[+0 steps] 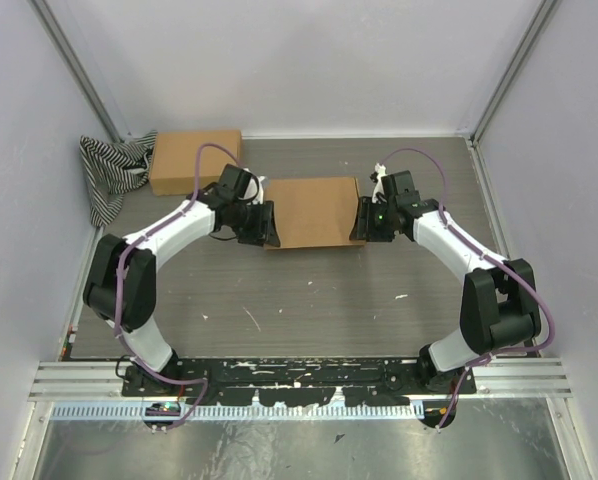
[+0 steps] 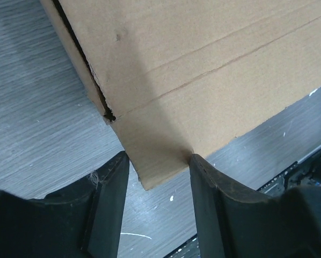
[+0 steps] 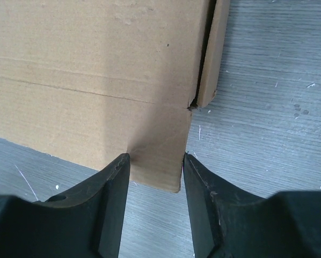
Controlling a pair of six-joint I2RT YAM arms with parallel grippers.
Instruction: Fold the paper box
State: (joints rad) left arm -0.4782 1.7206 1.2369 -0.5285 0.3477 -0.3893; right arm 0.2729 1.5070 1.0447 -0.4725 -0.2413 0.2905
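My left gripper (image 2: 156, 159) and right gripper (image 3: 155, 157) each stand half-open astride a near corner of the flat brown cardboard box (image 1: 314, 210) on the grey table (image 1: 309, 300), and I cannot tell if they bite; I judge this the flap-grasp, next needing a firm pinch and an even lift.

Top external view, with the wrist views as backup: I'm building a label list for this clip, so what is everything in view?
paper box: one, brown, flat at the table's centre
second cardboard box: one, brown, far left of the table
striped cloth: one, black and white, far left corner, beside that box
table: one, grey wood-grain
walls: pale, on three sides
rail: one, silver, near edge
left arm: one, white and black, reaching to the paper box's left end
right arm: one, white and black, at its right end
left gripper: black, jaws apart astride a box corner
right gripper: black, likewise
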